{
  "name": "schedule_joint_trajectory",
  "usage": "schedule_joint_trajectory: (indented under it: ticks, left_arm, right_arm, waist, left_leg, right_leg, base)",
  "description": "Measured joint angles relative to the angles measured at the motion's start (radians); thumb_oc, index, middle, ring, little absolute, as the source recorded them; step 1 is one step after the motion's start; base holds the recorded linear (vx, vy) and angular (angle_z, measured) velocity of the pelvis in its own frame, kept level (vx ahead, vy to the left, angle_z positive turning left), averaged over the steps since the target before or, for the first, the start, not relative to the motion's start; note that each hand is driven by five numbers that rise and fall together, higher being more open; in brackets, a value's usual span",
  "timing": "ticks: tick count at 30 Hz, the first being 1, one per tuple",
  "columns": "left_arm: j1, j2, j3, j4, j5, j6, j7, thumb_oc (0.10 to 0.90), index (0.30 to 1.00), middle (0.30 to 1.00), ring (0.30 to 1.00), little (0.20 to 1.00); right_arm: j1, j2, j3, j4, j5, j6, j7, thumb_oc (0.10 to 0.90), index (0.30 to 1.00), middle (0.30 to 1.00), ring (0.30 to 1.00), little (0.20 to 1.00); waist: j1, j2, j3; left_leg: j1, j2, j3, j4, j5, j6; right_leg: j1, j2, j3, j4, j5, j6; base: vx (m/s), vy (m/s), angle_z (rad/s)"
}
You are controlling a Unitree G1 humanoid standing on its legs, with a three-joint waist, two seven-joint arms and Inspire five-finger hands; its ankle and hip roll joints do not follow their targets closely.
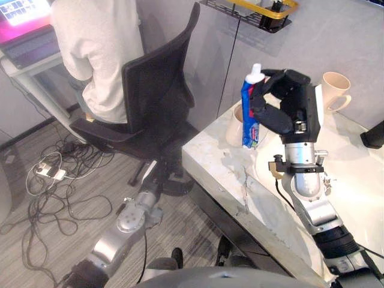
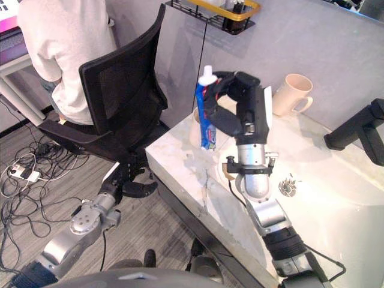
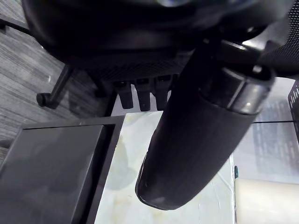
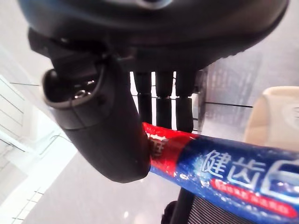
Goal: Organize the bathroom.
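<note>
L hand (image 1: 157, 182) is held by the counter's edge near the chair (image 1: 159, 90), fingers relaxed, idle. R hand (image 1: 287, 105) over the marble counter (image 1: 240, 180) pinches a toothpaste tube (image 1: 250, 114) upright, cap up, w/ thumb + fingers. Step looks like carrying the tube to storage. Next prob: lower it into the cup (image 1: 235, 127) just behind, or the farther mug (image 1: 333, 91); needs keeping it upright.

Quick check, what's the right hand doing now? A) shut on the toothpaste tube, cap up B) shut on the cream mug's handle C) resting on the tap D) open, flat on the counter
A: the right hand is curled round the blue and red toothpaste tube, held upright with its white cap on top, above the counter edge; the cream mug stands untouched behind.
</note>
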Motion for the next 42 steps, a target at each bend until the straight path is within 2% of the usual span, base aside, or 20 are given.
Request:
schedule_joint_trajectory:
  ticks: [6, 19, 28, 34, 37, 42]
  left_arm:
    - [0.025, 0.000, 0.005, 0.000, 0.000, -0.022, -0.001, 0.800, 0.900, 0.900, 0.900, 0.900]
    - [0.034, 0.003, 0.009, 0.000, 0.000, -0.039, 0.000, 0.800, 0.900, 0.900, 0.900, 0.900]
    - [0.029, 0.004, -0.002, 0.000, 0.000, -0.040, 0.030, 0.800, 0.900, 0.900, 0.900, 0.900]
    - [0.027, 0.003, -0.003, 0.000, 0.000, -0.040, 0.031, 0.800, 0.900, 0.900, 0.900, 0.900]
    - [0.027, 0.003, -0.003, 0.000, 0.000, -0.040, 0.033, 0.800, 0.900, 0.900, 0.900, 0.900]
    - [0.026, 0.004, -0.004, 0.000, 0.000, -0.040, 0.031, 0.800, 0.900, 0.900, 0.900, 0.900]
  right_arm:
    - [0.060, 0.000, 0.002, 0.000, 0.001, 0.000, 0.044, 0.400, 0.300, 0.300, 0.300, 0.300]
    - [0.071, 0.000, 0.009, -0.008, -0.009, 0.000, 0.035, 0.400, 0.300, 0.300, 0.300, 0.300]
    - [-0.045, -0.017, 0.012, -0.049, -0.198, -0.008, -0.180, 0.400, 0.300, 0.300, 0.300, 0.300]
    - [-0.087, -0.025, 0.013, -0.051, -0.251, -0.024, -0.233, 0.400, 0.300, 0.300, 0.300, 0.300]
    - [-0.088, -0.025, 0.015, -0.051, -0.328, -0.029, -0.276, 0.400, 0.300, 0.300, 0.300, 0.300]
    - [-0.088, -0.025, 0.021, -0.049, -0.355, -0.033, -0.302, 0.400, 0.300, 0.300, 0.300, 0.300]
  waist:
    - [-0.006, -0.001, 0.000]
    - [-0.015, -0.009, 0.005]
    - [-0.021, -0.012, 0.011]
    - [-0.017, -0.010, 0.012]
    - [-0.014, -0.004, 0.016]
    - [-0.006, 0.000, 0.018]
  left_leg:
    - [-0.001, 0.000, 0.002, 0.000, 0.000, 0.000]
    - [-0.001, 0.000, 0.003, 0.000, 0.000, 0.001]
    - [0.000, 0.001, 0.004, 0.000, 0.000, 0.000]
    - [0.000, 0.001, 0.002, 0.000, 0.000, 0.000]
    - [-0.001, 0.000, 0.001, 0.000, -0.001, 0.000]
    - [-0.001, 0.001, 0.000, 0.000, -0.001, 0.000]
  right_leg:
    - [-0.001, 0.000, 0.001, 0.000, -0.001, 0.002]
    - [-0.002, 0.000, 0.002, 0.000, -0.004, 0.006]
    - [-0.001, 0.001, 0.002, 0.000, -0.003, 0.004]
    - [-0.001, 0.001, 0.000, 0.000, -0.003, 0.004]
    - [0.000, 0.000, 0.000, 0.000, -0.003, 0.004]
    - [0.000, 0.000, -0.001, 0.000, -0.003, 0.004]
  base:
    - [0.00, 0.000, 0.00]
    - [-0.01, 0.002, 0.00]
    - [0.00, 0.000, 0.00]
    - [0.01, 0.002, 0.00]
    - [0.02, 0.004, 0.00]
    - [0.03, 0.000, 0.00]
